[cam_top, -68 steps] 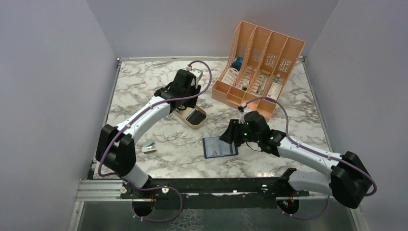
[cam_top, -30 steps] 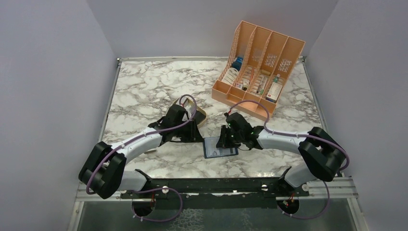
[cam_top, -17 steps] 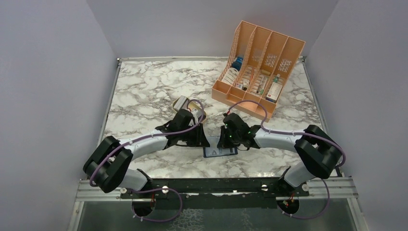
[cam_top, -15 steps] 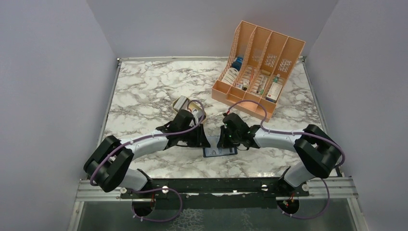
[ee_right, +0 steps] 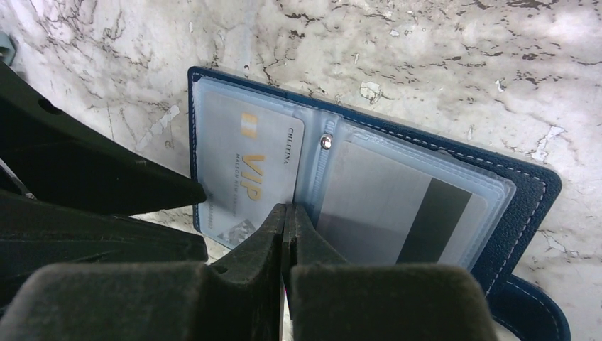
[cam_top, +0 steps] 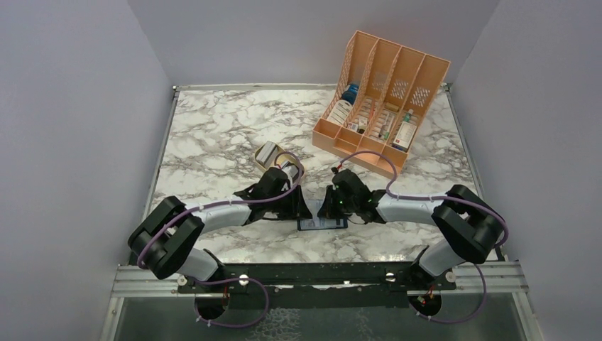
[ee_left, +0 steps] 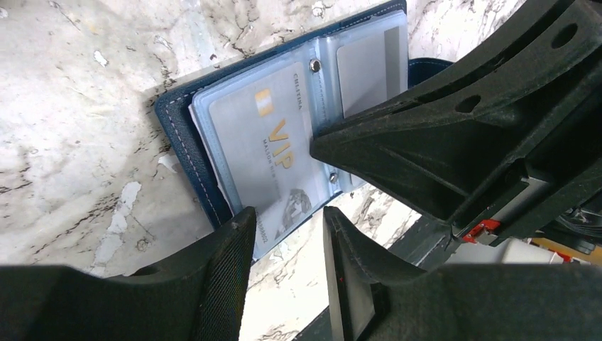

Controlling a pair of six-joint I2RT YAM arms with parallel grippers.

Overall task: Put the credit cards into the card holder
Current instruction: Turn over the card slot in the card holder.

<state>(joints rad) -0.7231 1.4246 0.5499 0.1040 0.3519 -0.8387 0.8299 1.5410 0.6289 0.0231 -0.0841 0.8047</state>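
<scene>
Card holder [cam_top: 323, 223] is laid open at the desk's near edge, mid-way. Right claw [ee_right: 286, 213], pressed together, is set on its fold, likely to pin it flat. Left claw [ee_left: 287, 220] is spread, nothing pinched, beside the sleeved VIP card [ee_left: 266, 153]. Tin [cam_top: 273, 155] is seen behind, rack [cam_top: 380, 92] at the far-right corner.

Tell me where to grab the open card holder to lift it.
Grip the card holder by its bare navy border, past the clear sleeves. It lies open and flat on the marble table, so come in low from that side, probably sliding one finger under the thin cover.
</scene>
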